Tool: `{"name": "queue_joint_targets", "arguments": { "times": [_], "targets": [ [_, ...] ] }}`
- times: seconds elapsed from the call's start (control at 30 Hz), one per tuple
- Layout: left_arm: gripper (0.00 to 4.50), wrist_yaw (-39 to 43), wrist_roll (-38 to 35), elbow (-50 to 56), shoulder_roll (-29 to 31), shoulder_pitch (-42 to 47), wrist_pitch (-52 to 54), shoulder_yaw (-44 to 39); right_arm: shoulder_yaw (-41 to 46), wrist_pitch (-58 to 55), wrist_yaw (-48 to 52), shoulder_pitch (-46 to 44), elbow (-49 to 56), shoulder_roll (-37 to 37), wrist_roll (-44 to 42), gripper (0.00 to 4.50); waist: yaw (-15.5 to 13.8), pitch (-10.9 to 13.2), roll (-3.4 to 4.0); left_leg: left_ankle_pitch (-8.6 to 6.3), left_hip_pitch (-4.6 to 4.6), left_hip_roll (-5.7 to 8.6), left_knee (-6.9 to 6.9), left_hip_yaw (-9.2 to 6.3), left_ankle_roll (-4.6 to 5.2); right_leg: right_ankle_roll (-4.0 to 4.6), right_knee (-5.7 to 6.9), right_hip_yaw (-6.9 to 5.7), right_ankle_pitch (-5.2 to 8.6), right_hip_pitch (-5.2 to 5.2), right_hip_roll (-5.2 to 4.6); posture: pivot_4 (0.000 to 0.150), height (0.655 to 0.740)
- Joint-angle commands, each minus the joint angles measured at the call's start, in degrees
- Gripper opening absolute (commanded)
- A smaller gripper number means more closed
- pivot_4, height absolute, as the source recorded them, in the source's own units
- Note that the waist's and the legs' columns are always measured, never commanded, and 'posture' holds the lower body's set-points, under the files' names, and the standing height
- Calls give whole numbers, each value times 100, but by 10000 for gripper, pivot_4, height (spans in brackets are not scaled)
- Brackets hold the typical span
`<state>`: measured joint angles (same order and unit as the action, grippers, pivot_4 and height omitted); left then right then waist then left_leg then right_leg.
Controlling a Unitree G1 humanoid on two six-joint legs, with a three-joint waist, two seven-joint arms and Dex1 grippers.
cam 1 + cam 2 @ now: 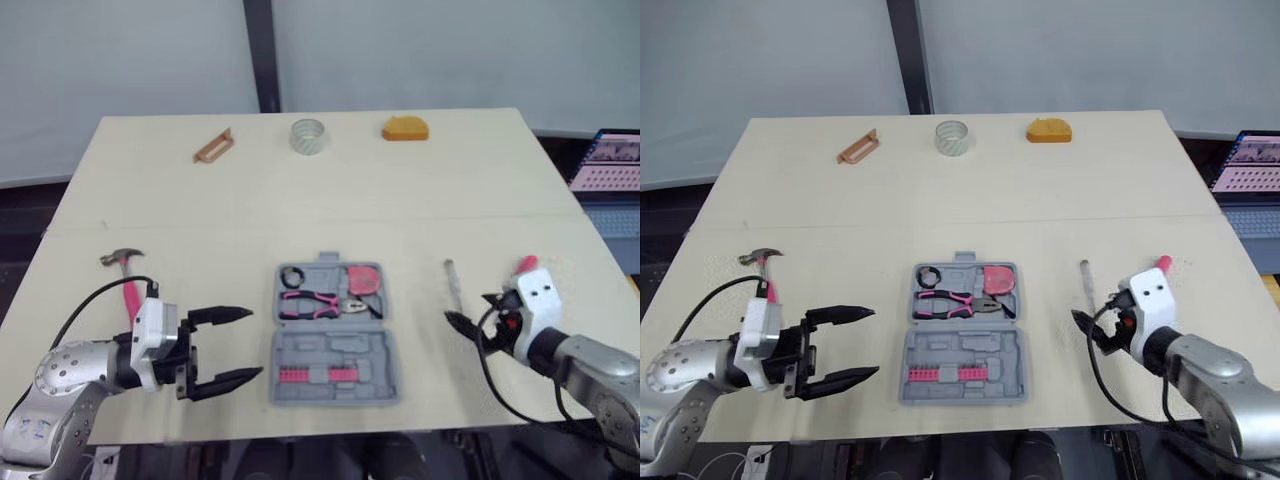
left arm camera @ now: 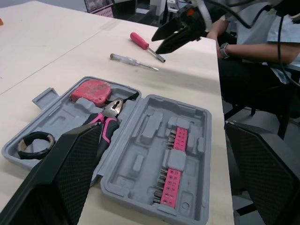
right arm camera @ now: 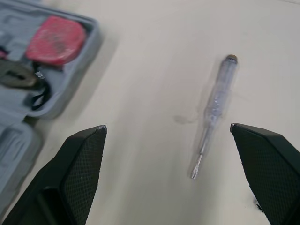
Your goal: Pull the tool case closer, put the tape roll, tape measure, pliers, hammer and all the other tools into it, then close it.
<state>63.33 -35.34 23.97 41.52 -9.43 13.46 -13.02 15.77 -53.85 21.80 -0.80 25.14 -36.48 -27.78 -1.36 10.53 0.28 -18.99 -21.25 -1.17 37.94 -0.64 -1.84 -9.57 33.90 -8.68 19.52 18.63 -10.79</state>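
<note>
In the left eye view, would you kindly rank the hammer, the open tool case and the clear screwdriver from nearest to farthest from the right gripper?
From the right gripper:
1. Clear screwdriver, just beyond its jaws.
2. Tool case, mid-table, toward the robot's left.
3. Hammer, at the table's far left side.

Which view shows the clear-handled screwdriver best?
The right wrist view: the clear-handled screwdriver lies whole and large, framed by the open right end effector. Both eye views show it small, right of the tool case. The left wrist view shows it far off beyond the case.
</note>
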Motion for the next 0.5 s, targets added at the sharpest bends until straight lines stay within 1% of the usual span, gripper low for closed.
{"name": "queue_joint_targets", "arguments": {
  "times": [0.03,0.33,0.5],
  "targets": [
    [45000,-27,35,91,5,-36,-110,-62,-88,-187,-354,-373,-427,124,234,44695,1,2,5,0,0,-2,-1,1,0,0,0,0,0,1,2,1500,7400],
    [45000,-220,108,204,-59,-294,-229,-183,-516,153,-507,-1139,-1596,515,741,44695,8,5,10,1,1,-10,-4,23,-2,1,8,21,0,18,10,1500,7400],
    [45000,-328,104,299,-49,-425,-239,-221,-607,326,-467,-1364,-2002,651,874,44695,13,5,10,1,0,-18,-5,44,-3,1,17,40,0,37,16,1500,7400]
  ]
}}
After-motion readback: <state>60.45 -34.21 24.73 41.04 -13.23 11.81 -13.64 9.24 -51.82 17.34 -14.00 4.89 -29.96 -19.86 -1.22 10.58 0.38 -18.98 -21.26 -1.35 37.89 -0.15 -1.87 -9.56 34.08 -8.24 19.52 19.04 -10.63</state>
